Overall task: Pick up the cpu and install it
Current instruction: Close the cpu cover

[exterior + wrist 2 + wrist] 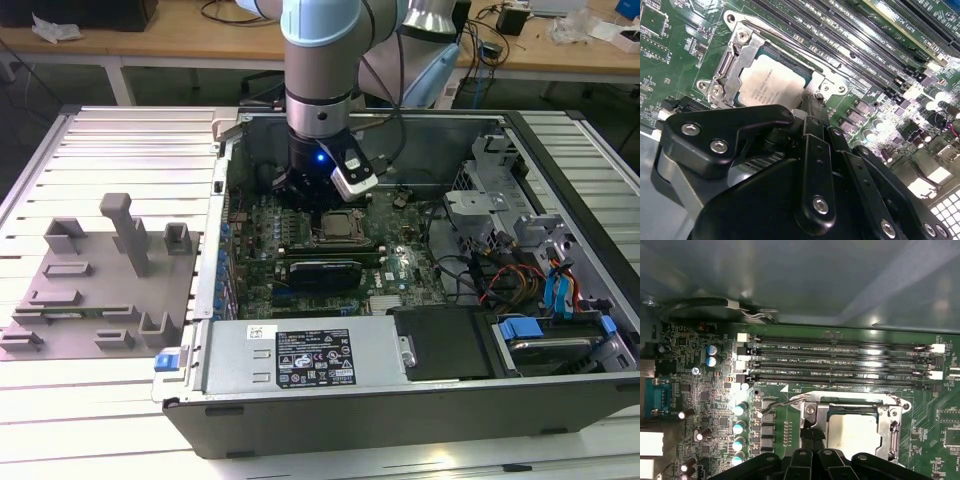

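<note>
Motherboard socket (pixel 738 56) with cpu (pixel 772 82), gripper (pixel 812 104) at edge.

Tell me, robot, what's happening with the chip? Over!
Tool shut, holding nothing, tips by the metal socket frame. Small silvery square cpu lies flat inside that frame. No obstacle seen.

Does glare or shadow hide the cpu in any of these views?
Second wrist view: the cpu is evenly lit, though glare streaks the memory slots. First wrist view: the slots glint, and the dark gripper hides one cpu edge. Exterior view: even light, no glare on the cpu; a blue light glows on the arm.
</note>
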You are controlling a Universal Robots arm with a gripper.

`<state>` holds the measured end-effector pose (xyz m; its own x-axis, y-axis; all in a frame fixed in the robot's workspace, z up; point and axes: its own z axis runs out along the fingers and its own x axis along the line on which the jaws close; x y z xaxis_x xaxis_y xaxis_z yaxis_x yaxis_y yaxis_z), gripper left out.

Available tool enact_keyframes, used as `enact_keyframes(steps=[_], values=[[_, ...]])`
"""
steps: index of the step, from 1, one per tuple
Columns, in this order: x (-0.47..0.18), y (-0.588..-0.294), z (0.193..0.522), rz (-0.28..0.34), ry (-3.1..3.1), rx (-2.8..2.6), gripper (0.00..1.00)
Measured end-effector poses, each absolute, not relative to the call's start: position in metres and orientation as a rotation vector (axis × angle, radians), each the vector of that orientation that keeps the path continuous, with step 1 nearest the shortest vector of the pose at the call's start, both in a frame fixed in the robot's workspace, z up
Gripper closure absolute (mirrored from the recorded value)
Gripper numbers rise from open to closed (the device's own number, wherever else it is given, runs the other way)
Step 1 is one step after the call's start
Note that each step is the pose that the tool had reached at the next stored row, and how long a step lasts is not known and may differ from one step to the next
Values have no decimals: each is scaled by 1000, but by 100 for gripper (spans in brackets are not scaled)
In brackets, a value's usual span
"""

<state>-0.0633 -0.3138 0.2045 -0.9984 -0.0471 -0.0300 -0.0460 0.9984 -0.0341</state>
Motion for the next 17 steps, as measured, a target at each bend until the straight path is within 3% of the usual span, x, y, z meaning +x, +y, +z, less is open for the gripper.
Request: enact_keyframes(steps=[17], values=[[-63,-319,212,-52,3109,-78,89]])
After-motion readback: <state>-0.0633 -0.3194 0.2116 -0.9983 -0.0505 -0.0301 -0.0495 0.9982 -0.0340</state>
